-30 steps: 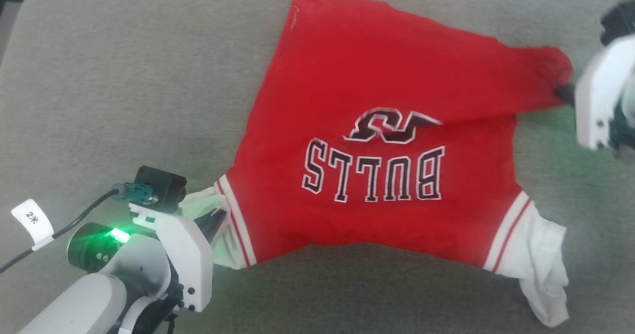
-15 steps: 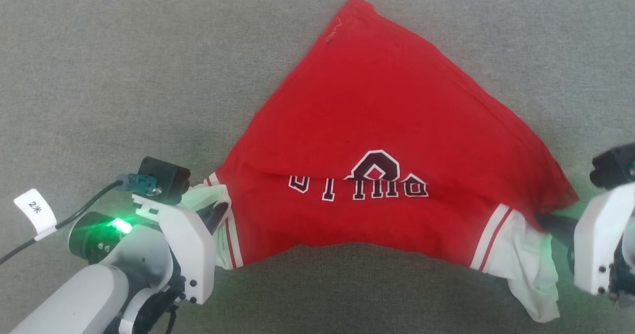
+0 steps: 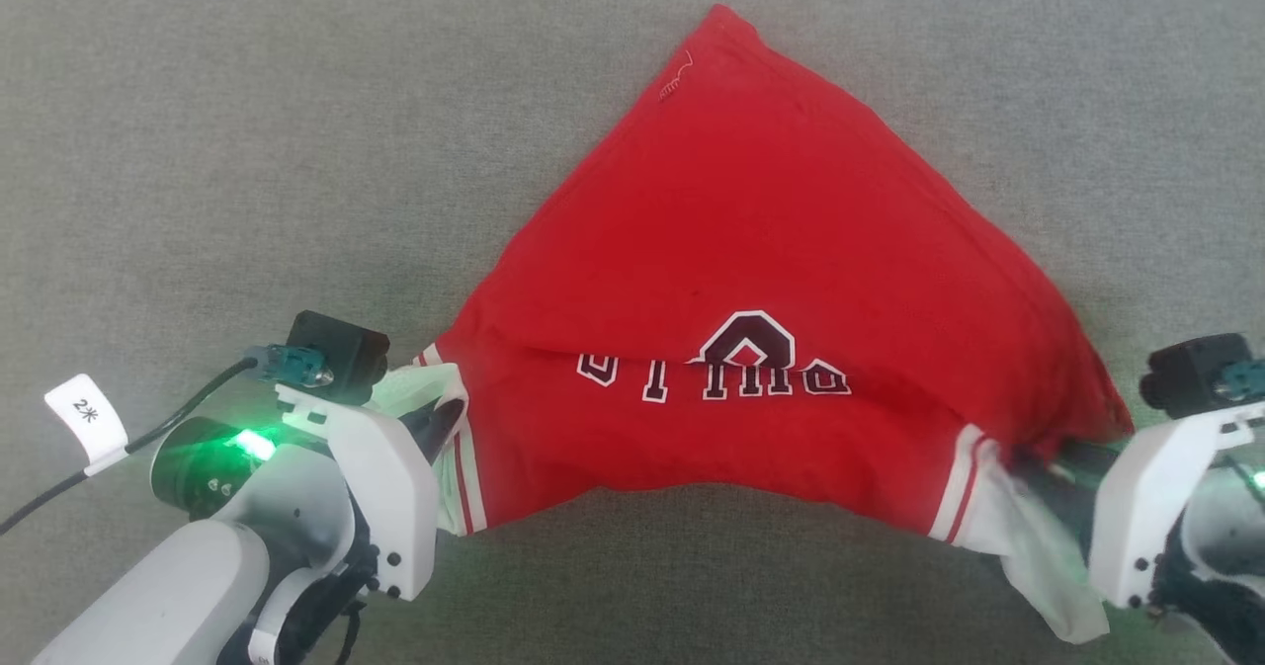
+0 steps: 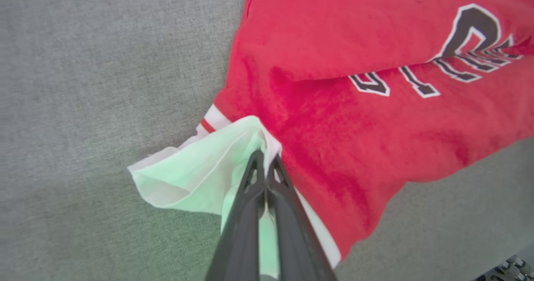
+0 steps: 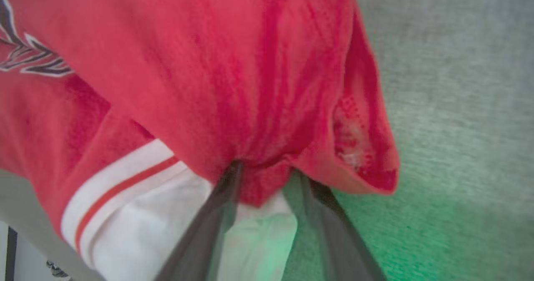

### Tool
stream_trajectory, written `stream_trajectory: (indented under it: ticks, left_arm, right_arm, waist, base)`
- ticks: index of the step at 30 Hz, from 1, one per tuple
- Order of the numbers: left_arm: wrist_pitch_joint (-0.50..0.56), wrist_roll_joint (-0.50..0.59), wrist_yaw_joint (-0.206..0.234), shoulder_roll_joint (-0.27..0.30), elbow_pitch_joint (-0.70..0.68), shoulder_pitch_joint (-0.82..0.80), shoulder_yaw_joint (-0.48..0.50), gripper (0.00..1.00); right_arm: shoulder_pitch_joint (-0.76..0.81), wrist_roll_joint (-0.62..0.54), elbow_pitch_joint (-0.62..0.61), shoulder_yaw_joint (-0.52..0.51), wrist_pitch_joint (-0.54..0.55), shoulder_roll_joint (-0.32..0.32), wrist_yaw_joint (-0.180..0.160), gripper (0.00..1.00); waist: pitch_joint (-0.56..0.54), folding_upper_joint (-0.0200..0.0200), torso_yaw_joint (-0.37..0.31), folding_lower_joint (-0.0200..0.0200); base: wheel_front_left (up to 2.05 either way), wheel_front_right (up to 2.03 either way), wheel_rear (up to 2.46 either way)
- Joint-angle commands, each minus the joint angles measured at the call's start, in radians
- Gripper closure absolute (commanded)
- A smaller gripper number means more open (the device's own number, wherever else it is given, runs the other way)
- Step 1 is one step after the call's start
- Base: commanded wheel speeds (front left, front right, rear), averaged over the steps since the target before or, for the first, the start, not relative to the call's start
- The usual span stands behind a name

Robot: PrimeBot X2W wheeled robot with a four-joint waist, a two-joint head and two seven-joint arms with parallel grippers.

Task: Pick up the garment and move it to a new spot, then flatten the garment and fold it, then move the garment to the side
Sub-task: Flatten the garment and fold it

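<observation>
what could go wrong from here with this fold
1. Red cloth of the shirt sits between the parted fingers of the right gripper; backing out could drag that corner and undo the fold.
2. The fold lies slanted and hides half the lettering; pressing it now may set it crooked.
3. The left gripper is clamped on the white sleeve; any tug could bunch that side.

The garment (image 3: 751,250) is soft red jersey cloth, matt and faintly fuzzy up close, with thinner white cloth at the sleeves. Its lettering (image 3: 743,354) is flat and matt. The surface (image 3: 247,151) under it is grey woven fabric, coarse-grained and dull. The left gripper (image 4: 265,159) has smooth, dark, semi-matt plastic fingers (image 4: 246,214). Its white housing (image 3: 390,487) is smooth, slightly glossy plastic. A white tag (image 3: 87,418) at near left looks like matt paper.
</observation>
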Motion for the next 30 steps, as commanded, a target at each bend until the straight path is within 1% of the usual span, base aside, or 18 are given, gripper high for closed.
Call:
stream_trajectory:
  ticks: [1, 4, 9, 11, 13, 16, 18, 21, 24, 30]
  left_arm:
    - [-0.006, -0.001, -0.003, 0.001, 0.003, 0.001, 0.0, 1.0]
    - [-0.008, -0.003, -0.003, 0.001, 0.004, 0.006, -0.002, 1.0]
    - [-0.007, -0.006, -0.008, -0.003, 0.006, 0.008, -0.01, 1.0]
    - [-0.008, -0.006, -0.011, -0.007, 0.007, 0.006, -0.014, 1.0]
    - [-0.008, -0.006, -0.012, -0.01, 0.009, 0.003, -0.017, 1.0]
    - [-0.009, -0.003, -0.017, -0.02, 0.01, -0.006, -0.025, 1.0]
    - [-0.009, -0.001, -0.018, -0.028, 0.012, -0.016, -0.03, 1.0]
    - [-0.008, 0.004, -0.026, -0.04, 0.018, -0.028, -0.039, 1.0]
    - [-0.009, 0.007, -0.033, -0.055, 0.028, -0.044, -0.047, 1.0]
    - [-0.013, 0.015, -0.055, -0.092, 0.051, -0.082, -0.071, 1.0]
  right_arm:
    - [0.029, -0.026, 0.045, 0.027, 0.008, 0.008, -0.004, 0.0]
    - [0.024, -0.026, -0.008, 0.02, 0.008, -0.01, -0.004, 0.0]
    - [-0.002, -0.015, -0.146, 0.001, 0.03, -0.031, -0.003, 0.0]
    - [-0.026, -0.013, -0.192, -0.007, 0.037, -0.03, -0.003, 0.0]
    - [-0.059, -0.019, -0.232, 0.004, 0.041, -0.036, -0.003, 0.0]
    - [-0.131, -0.03, -0.249, 0.042, 0.028, -0.052, -0.003, 0.0]
    - [-0.193, -0.039, -0.225, 0.08, 0.006, -0.06, -0.003, 0.0]
    - [-0.303, -0.054, -0.145, 0.141, -0.037, -0.066, -0.002, 0.0]
    - [-0.426, -0.062, -0.026, 0.208, -0.091, -0.065, -0.002, 0.0]
    - [-0.668, -0.082, 0.284, 0.357, -0.222, -0.077, -0.002, 0.0]
  waist:
    - [-0.006, 0.0, 0.001, 0.0]
    - [-0.014, 0.0, 0.002, 0.0]
    - [-0.028, 0.0, 0.011, 0.0]
    - [-0.033, 0.0, 0.017, 0.0]
    - [-0.036, 0.0, 0.023, 0.0]
    - [-0.038, 0.0, 0.035, 0.0]
    - [-0.037, 0.0, 0.046, 0.0]
    - [-0.033, 0.0, 0.065, 0.0]
    - [-0.025, 0.0, 0.088, 0.0]
    - [-0.006, 0.0, 0.143, 0.0]
  base:
    - [0.0, 0.0, 0.0]
    - [0.0, 0.0, 0.0]
    - [0.0, 0.0, 0.0]
    - [0.0, 0.0, 0.0]
    - [0.0, 0.0, 0.0]
    - [0.0, 0.0, 0.0]
    - [0.0, 0.0, 0.0]
    - [0.0, 0.0, 0.0]
    - [0.0, 0.0, 0.0]
    - [0.0, 0.0, 0.0]
